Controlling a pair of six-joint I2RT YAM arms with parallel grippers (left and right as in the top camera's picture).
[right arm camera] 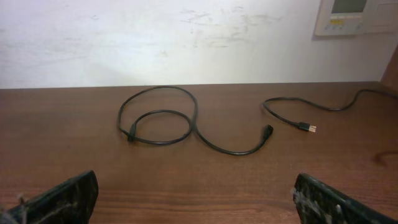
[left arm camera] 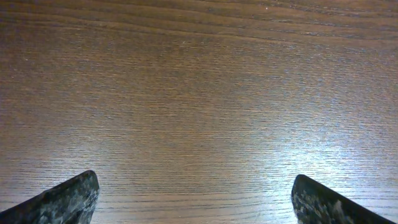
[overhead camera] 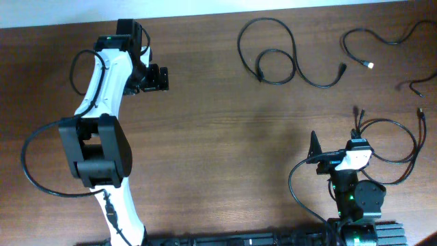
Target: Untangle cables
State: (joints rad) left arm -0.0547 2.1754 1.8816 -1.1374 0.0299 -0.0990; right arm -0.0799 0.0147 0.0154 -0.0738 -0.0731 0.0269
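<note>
1. Overhead: the left arm (overhead camera: 102, 102) reaches from the lower left of the frame to the upper left, and its claw (overhead camera: 158, 77) sits over bare brown worktop (overhead camera: 205, 137), well apart from every cord. Whether it is released or clenched cannot be told from this view.
2. Overhead: the cables lie along the upper right. A looped cable (overhead camera: 239, 44) lies at upper centre: a wide arc around a smaller loop, with its tail ending in a dark plug (overhead camera: 343, 67). To its right and apart from it, a second cable (overhead camera: 382, 37) snakes toward the right edge and ends in a light tip (overhead camera: 371, 65).
3. Overhead: a thin cord (overhead camera: 414, 147) loops just beside the right arm (overhead camera: 355, 191) at the lower right. The right claw (overhead camera: 338, 152) shows one dark finger pointing toward the top of the frame, and nothing is seen in it.
4. Left wrist: two dark fingertips (left arm camera: 62, 202) sit in the bottom corners, spread wide, so this claw is released. Only wood grain lies between them.
5. Right wrist: its fingertips (right arm camera: 59, 196) are also wide apart in the bottom corners, released and empty. The looped cable lies at mid-frame on the worktop, below a white wall (right arm camera: 155, 37). The second cable's light tip sits near the dark plug without touching it. A pale panel (right arm camera: 354, 15) is on the wall at the upper right.
</note>
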